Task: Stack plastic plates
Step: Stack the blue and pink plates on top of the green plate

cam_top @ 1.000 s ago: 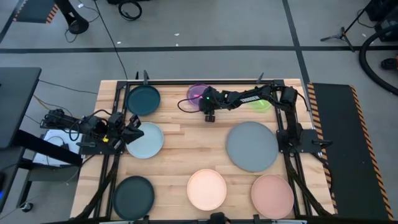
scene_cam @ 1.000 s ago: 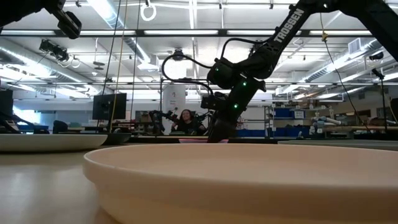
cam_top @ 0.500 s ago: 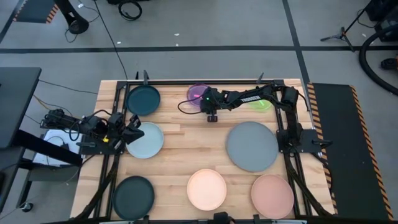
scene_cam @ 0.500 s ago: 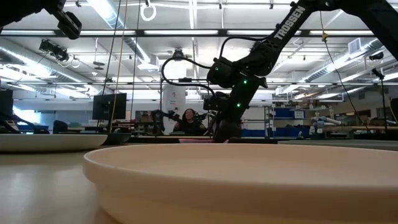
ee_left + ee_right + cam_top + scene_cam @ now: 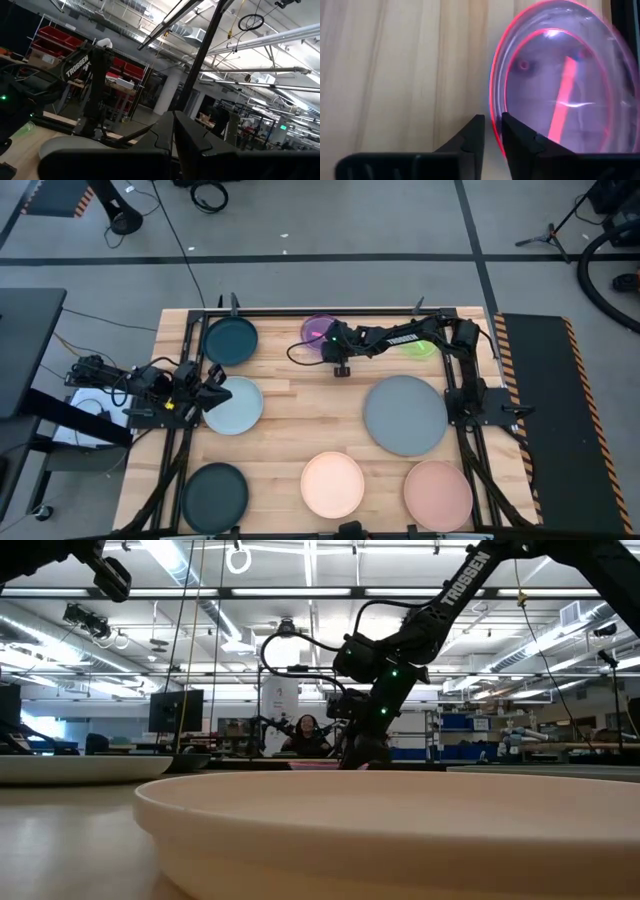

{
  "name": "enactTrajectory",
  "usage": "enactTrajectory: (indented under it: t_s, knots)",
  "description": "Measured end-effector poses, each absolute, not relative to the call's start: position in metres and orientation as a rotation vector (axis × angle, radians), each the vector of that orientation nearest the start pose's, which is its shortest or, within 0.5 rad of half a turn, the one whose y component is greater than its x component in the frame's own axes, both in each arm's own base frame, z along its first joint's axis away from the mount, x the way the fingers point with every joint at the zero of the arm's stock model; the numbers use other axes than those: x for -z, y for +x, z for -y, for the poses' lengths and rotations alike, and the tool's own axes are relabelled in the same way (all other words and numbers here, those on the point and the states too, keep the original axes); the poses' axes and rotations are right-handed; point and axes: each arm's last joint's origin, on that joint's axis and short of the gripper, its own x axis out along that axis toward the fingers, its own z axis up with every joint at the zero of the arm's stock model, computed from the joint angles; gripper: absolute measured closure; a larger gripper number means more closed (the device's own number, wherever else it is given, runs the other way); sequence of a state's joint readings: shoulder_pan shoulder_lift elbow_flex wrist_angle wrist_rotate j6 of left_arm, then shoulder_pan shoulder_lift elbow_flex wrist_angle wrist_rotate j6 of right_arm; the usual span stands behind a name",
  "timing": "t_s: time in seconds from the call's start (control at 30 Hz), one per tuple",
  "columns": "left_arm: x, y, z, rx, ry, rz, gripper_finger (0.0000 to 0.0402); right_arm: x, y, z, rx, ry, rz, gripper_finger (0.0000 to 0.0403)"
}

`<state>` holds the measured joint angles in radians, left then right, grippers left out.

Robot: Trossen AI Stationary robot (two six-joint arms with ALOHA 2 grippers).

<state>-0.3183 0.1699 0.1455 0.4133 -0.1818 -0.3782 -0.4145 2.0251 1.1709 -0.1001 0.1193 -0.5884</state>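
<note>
The right claw point(image 5: 340, 368) hangs low at the far middle of the worktop point(image 5: 290, 420), at the near rim of the small purple-pink plate point(image 5: 320, 332). In the right wrist view the claw point(image 5: 491, 131) has its two fingers point(image 5: 472, 135) drawn almost together, a thin gap between them, and the plate's glowing red rim point(image 5: 496, 100) runs into that gap. Whether the tips touch the rim cannot be told. They hold nothing that shows.

The right arm reaches across a small green plate point(image 5: 421, 347) near the far right corner. A dark teal plate point(image 5: 231, 340) lies at the far left, well apart from the purple-pink one, with bare wood between them. The large grey plate point(image 5: 405, 415) lies on the right half of the worktop, with open wood between it and the claw. Along the near edge lie a second dark teal plate point(image 5: 215, 495), a cream plate point(image 5: 333, 484) and a pink plate point(image 5: 438, 493), each apart from its neighbours. In the low view the cream plate point(image 5: 400, 830) fills the foreground.

The left claw point(image 5: 214, 387) waits at the left edge, over the rim of the pale blue-grey plate point(image 5: 238, 408). In the left wrist view its fingers point(image 5: 192, 142) stand pressed together, empty.

A seated person point(image 5: 304, 736) shows far back in the room.
</note>
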Motion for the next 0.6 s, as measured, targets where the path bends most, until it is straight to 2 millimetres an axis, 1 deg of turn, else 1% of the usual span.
enactTrajectory:
  t_s: [0.13,0.23,0.37,0.47,0.53,0.6]
  knots:
    - [-0.239,0.092,0.025,0.205,-0.469,0.348,0.0379,-0.117,0.363,0.163,0.193,-0.387,-1.058,0.0365]
    - [-0.239,0.092,0.025,0.205,-0.470,0.348,0.0379,-0.116,0.363,0.164,0.231,-0.385,-1.069,0.0391]
    - [-0.238,0.092,0.025,0.204,-0.469,0.345,0.0379,-0.117,0.365,0.158,0.270,-0.395,-1.080,0.0392]
    - [-0.237,0.093,0.025,0.200,-0.460,0.332,0.0379,-0.119,0.368,0.147,0.269,-0.421,-1.093,0.0394]
    - [-0.237,0.093,0.025,0.190,-0.458,0.330,0.0379,-0.124,0.368,0.138,0.267,-0.441,-1.102,0.0397]
    - [-0.237,0.093,0.024,0.172,-0.461,0.332,0.0379,-0.134,0.366,0.128,0.257,-0.455,-1.118,0.0397]
